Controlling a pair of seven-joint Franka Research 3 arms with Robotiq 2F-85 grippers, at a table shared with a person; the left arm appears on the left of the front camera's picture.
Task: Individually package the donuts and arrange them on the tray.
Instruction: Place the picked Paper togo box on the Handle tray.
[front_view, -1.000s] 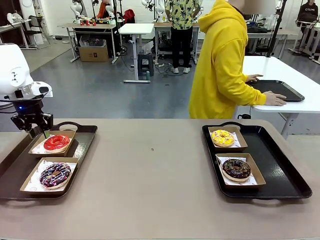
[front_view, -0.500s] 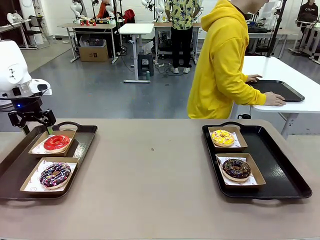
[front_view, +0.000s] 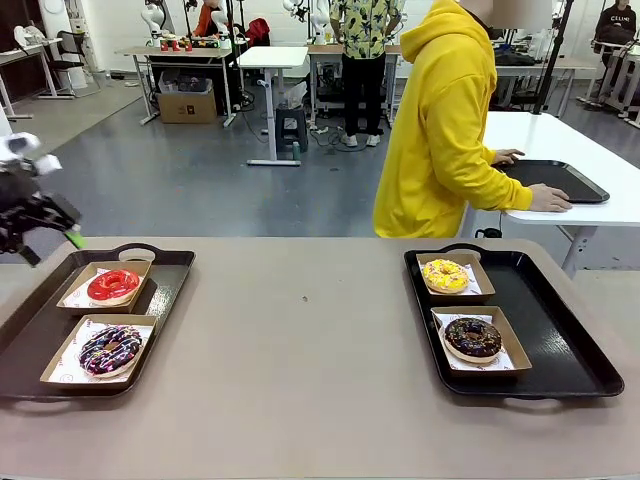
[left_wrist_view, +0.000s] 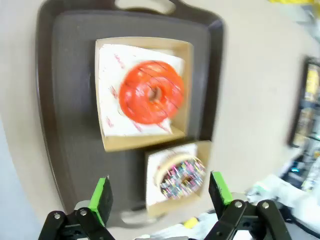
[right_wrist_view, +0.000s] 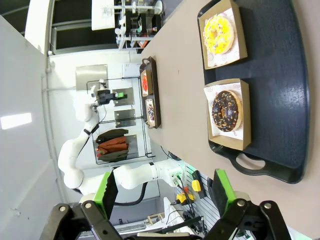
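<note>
Red-glazed donut (front_view: 113, 285) and drizzled dark donut (front_view: 110, 349) flat in boxes on my left tray; yellow-iced donut (front_view: 446, 275) and chocolate sprinkled donut (front_view: 473, 338) boxed on right tray.

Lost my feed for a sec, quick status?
Left gripper open, raised beside left tray. Right gripper open, empty. Four donuts boxed: red, drizzled, yellow, chocolate. Nothing blocking.

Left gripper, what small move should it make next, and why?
Probably lift clear toward its own side and stop. The left gripper is open and empty above the left tray, and all four donuts already sit in boxes: red-glazed donut, drizzled donut, yellow-iced donut, sprinkled donut.
</note>
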